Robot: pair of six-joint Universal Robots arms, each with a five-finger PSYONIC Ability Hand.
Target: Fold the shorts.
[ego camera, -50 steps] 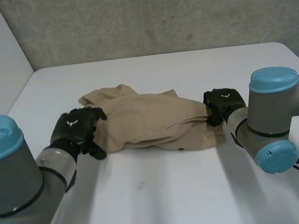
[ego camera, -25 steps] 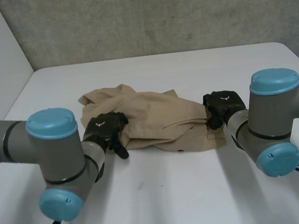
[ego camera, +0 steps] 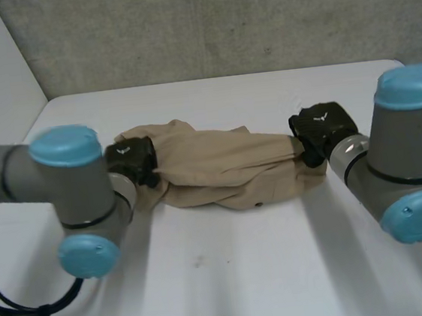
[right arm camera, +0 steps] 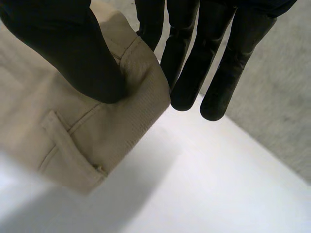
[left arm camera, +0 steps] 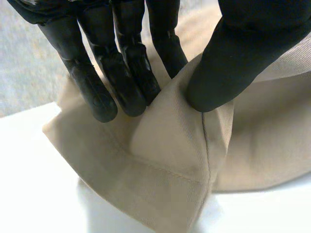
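Note:
The tan shorts [ego camera: 223,168] stretch across the middle of the white table [ego camera: 231,276], held up slightly at both ends. My left hand [ego camera: 132,157] grips their left end; in the left wrist view a fold of cloth [left arm camera: 175,131] is pinched between the thumb [left arm camera: 228,58] and the fingers [left arm camera: 121,73]. My right hand [ego camera: 320,129] grips the right end. There the waistband corner [right arm camera: 131,97], with a belt loop and a pocket seam, is pinched between the thumb [right arm camera: 77,53] and the fingers [right arm camera: 194,63].
A grey concrete wall [ego camera: 219,21] runs behind the table's far edge. My left arm [ego camera: 71,195] lies across the near left of the table and my right arm [ego camera: 400,161] stands at the near right. Bare table lies in front of the shorts.
My left hand has moved down onto the shorts' left end and closed on the cloth. Both ends have risen and the shorts are pulled straighter.

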